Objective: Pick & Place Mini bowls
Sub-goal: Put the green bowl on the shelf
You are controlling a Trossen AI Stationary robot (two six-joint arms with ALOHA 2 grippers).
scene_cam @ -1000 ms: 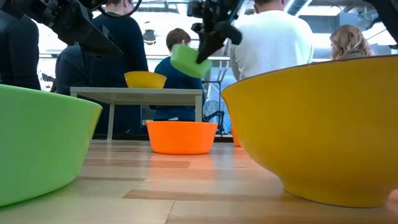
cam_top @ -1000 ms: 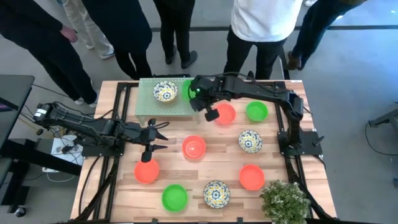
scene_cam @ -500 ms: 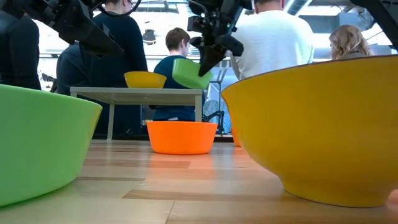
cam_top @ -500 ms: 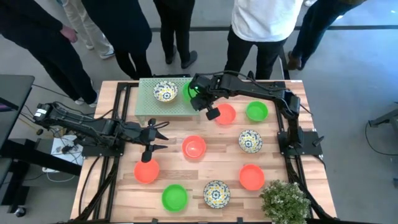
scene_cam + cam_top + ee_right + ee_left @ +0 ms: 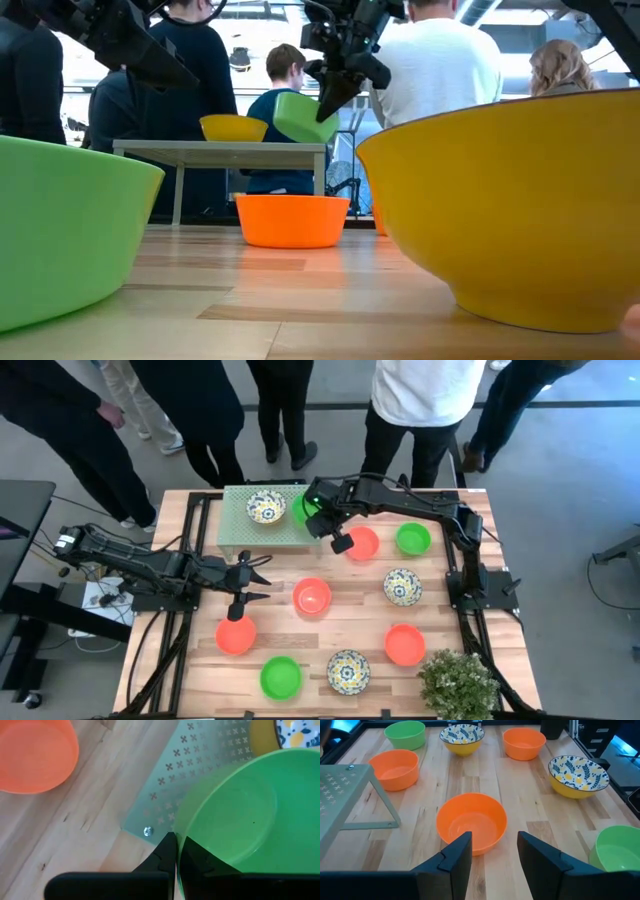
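Note:
My right gripper is shut on a plain green mini bowl low over the green perforated stand at the table's far side. A floral bowl sits on that stand beside it. In the low view the green bowl hangs tilted just above the stand's top. My left gripper hovers open over the table's left half, pointing at an orange bowl without touching it. Other orange, green and floral bowls stand on the wood. My right gripper pinches the green bowl's rim, one finger inside the bowl and one outside. The fingers come from above, slanting down. The bowl is tilted below them; whether its lower edge touches the stand I cannot tell.
Bowls dot the table: orange ones, green ones, floral ones. A bushy plant stands at the near right corner. Several people stand beyond the far edge.
My right gripper has moved down toward the stand, carrying the green bowl, which hangs lower and closer to the stand's top than a second ago. The left arm has kept still.

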